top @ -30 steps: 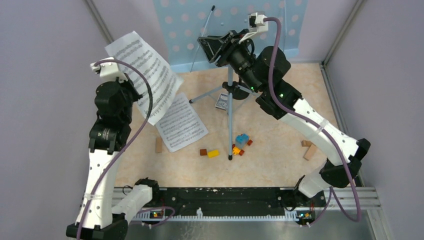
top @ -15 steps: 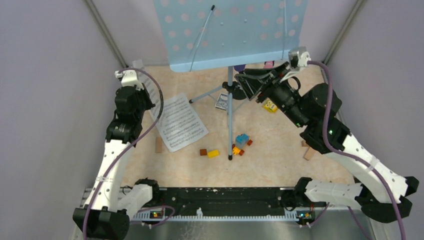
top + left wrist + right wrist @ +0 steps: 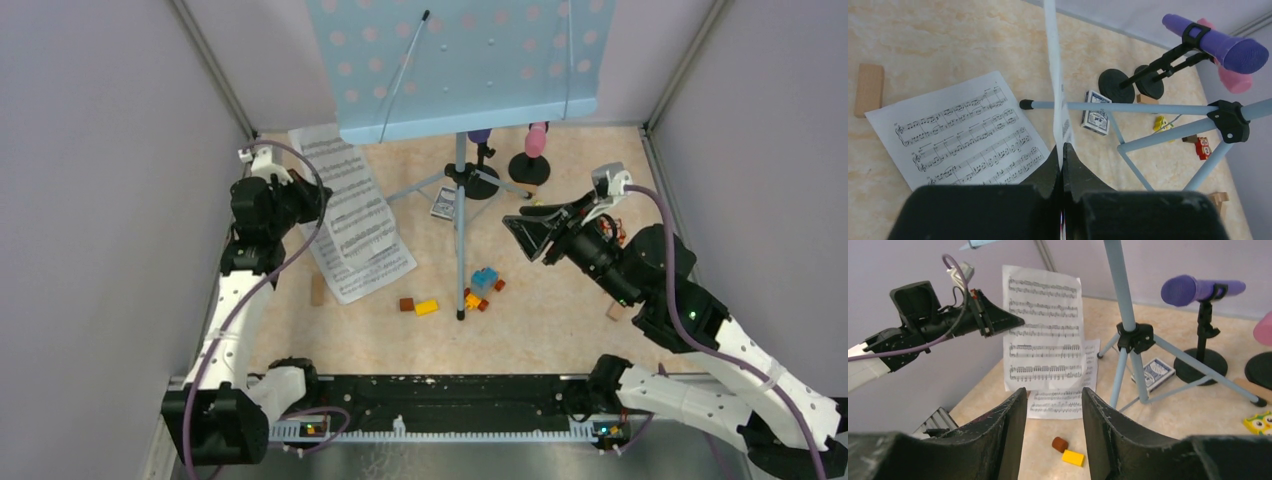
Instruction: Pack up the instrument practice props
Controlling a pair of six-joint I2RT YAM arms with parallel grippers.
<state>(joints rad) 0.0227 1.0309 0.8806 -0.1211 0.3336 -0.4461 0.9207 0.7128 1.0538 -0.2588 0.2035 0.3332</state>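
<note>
The pale blue music desk point(image 3: 460, 65) stands on its tripod legs point(image 3: 460, 240) at the back middle. My left gripper point(image 3: 316, 200) is shut on a sheet-music page point(image 3: 345, 195) and holds it upright on edge, just above a second page point(image 3: 372, 268) lying on the floor. The held page faces the right wrist view point(image 3: 1043, 325). The purple microphone point(image 3: 480, 136) and pink microphone point(image 3: 537, 138) sit in black round-based holders point(image 3: 528, 168) behind the stand. My right gripper point(image 3: 520, 232) is open and empty, right of the tripod.
A blue-white card box point(image 3: 444, 203) lies by the tripod legs. Colourful bricks point(image 3: 484, 280) and a yellow block point(image 3: 427, 307) lie near the front leg. Wooden blocks lie at the left point(image 3: 318, 290) and the right point(image 3: 615, 308). Walls close in on both sides.
My left gripper has brought the held page down, close over the lying page. My right gripper has left the music desk and drawn back to the right and nearer. The desk stands as it did before.
</note>
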